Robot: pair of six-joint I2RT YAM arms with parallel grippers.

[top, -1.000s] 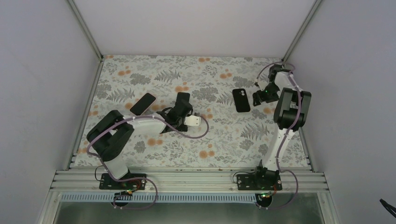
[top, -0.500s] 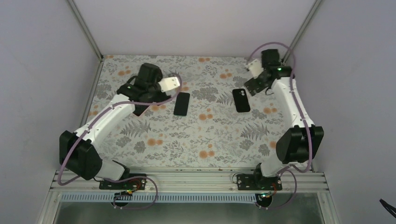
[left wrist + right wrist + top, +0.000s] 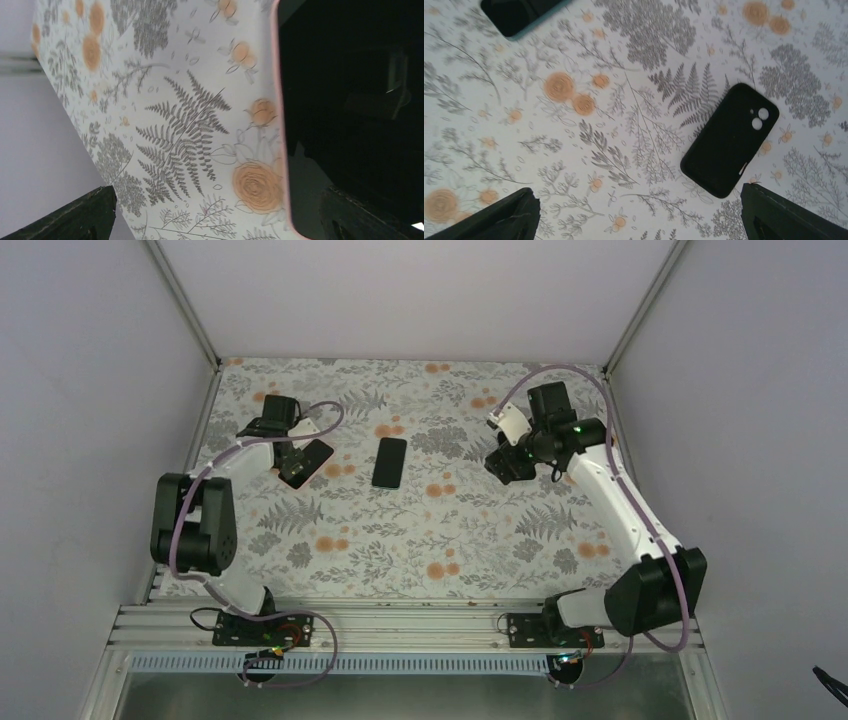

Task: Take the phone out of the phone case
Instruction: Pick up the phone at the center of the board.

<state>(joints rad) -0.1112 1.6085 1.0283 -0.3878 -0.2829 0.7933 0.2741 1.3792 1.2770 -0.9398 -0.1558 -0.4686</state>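
- The left jaws stand wide open with nothing between them. Their dark fingertips (image 3: 75,215) frame the bottom corners of the left wrist view, low over the desk (image 3: 450,530).
- Just beside that gap, at the desk's far left, the pink-rimmed phone (image 3: 350,100) lies flat, screen up. The pink lip reads as its case, so I take this as the task's thing, with the phone not yet out.
- The right jaws are spread as wide and hold nothing, with fingertips (image 3: 489,215) apart over the desk's far right.
- Below them, touching neither fingertip, lies a black case (image 3: 729,140), back up with two camera holes. Whether a phone sits inside cannot be told.
- Between the arms lies a teal-rimmed phone (image 3: 519,12), well apart from both.
- Handling, as a judgement:
  - The handset is stiff, its glass slick and breakable.
  - The case lip is probably soft and clings.
  - Lying flat, it offers little edge to grip.
  - Pinch the long sides to steady it, then peel the lip back at a corner.
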